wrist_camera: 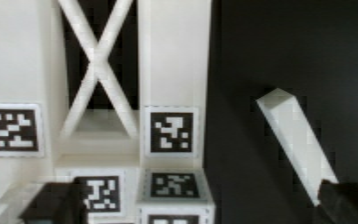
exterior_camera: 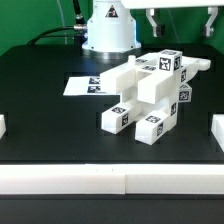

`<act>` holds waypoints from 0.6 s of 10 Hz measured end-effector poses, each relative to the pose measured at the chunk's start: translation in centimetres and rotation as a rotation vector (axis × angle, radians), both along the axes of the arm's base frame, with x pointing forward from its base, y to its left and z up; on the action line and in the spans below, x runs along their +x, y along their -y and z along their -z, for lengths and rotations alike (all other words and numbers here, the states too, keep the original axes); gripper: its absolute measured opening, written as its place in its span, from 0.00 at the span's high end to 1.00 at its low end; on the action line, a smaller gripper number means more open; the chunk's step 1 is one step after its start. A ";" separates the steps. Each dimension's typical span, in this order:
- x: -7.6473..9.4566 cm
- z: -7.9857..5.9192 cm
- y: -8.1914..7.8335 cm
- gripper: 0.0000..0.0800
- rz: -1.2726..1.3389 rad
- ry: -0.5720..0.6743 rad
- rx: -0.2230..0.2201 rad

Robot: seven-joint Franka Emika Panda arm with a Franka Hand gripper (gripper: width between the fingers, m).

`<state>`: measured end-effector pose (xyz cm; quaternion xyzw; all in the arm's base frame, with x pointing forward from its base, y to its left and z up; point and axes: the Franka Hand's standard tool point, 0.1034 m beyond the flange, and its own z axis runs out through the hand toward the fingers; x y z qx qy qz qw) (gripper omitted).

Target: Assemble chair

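Looking near to far in exterior view: white rail along table's front edge. Behind it we see chair lying mid-table, long axis running from near left to far right, tagged blocks facing camera. Marker board flat behind, toward left. Farthest back, gripper hangs above chair's far end, jaws spread wide, holding nothing. Wrist view: fingers open over chair's crossed braces.

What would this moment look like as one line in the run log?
gripper: open, raised, holding nothing | chair: white tagged pieces joined, on black table | marker board: flat behind chair
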<state>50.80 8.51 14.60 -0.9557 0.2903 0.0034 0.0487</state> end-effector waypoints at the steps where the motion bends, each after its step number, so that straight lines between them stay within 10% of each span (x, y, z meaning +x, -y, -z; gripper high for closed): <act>1: 0.0 0.1 0.0 0.19 0.000 -0.003 -0.001; 4: -0.2 0.2 -0.1 0.19 -0.002 -0.005 -0.001; 6: -3.4 0.7 -2.4 0.19 0.035 -0.024 0.005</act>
